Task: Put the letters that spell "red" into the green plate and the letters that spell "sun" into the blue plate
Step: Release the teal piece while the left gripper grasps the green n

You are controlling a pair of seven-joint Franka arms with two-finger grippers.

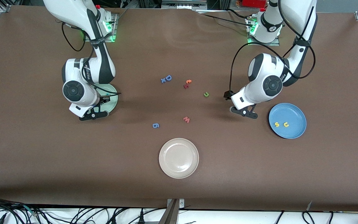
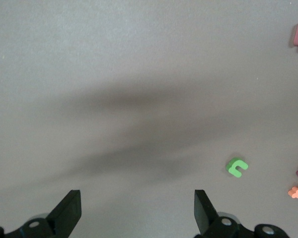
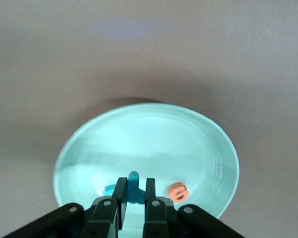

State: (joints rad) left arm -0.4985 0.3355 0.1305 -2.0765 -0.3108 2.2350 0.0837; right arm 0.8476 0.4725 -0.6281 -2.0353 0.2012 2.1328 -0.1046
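Green is the plate (image 3: 149,148) I am working over with the right claw (image 3: 134,191). Its fingers are pinching a small teal letter (image 3: 133,186) just above the plate, near the rim. An orange "e" (image 3: 178,192) is already lying in that plate, and another teal bit (image 3: 109,189) is peeking out beside the fingers. I think I am dropping off one of the last letters for "red". Next I need to spread those fingers and let the letter fall inside the rim.

My left claw (image 1: 244,112) is hanging wide and holding nothing, over bare table beside the blue plate (image 1: 297,115). A yellow "s" (image 1: 277,124) and a yellow "u" (image 1: 286,124) are resting in that plate. The green "n" (image 1: 206,94) is waiting on the table, toward the middle. I think the left claw needs to go over it, come down, and pinch it softly, because it is tiny.
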